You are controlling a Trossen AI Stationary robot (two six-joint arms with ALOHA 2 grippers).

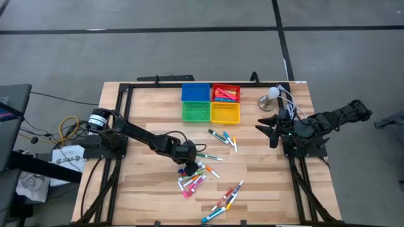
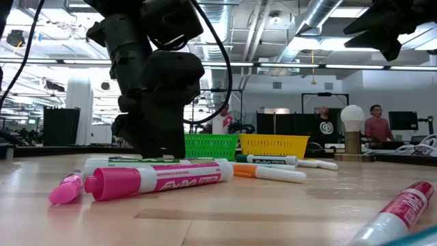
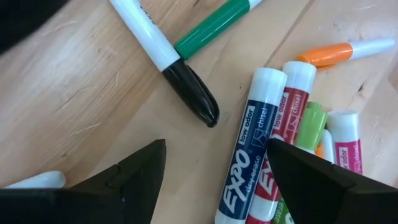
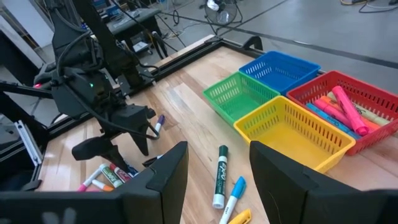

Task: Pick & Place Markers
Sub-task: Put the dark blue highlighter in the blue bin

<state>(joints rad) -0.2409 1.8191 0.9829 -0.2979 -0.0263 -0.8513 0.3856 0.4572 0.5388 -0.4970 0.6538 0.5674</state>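
The left gripper point(image 1: 187, 153), fingers spread and empty, hangs low over the central pile of markers point(image 1: 194, 177), partly hiding it, while the right gripper point(image 1: 270, 130), also spread, waits at the table's right edge.

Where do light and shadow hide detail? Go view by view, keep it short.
Low view: the left gripper is a dark silhouette against bright ceiling lights, while the pink marker in front is well lit. Left wrist view: its fingers are flat black, the markers evenly lit. Right wrist view: the right gripper is equally dark, the red tray clear. High view: even light, soft shadows.
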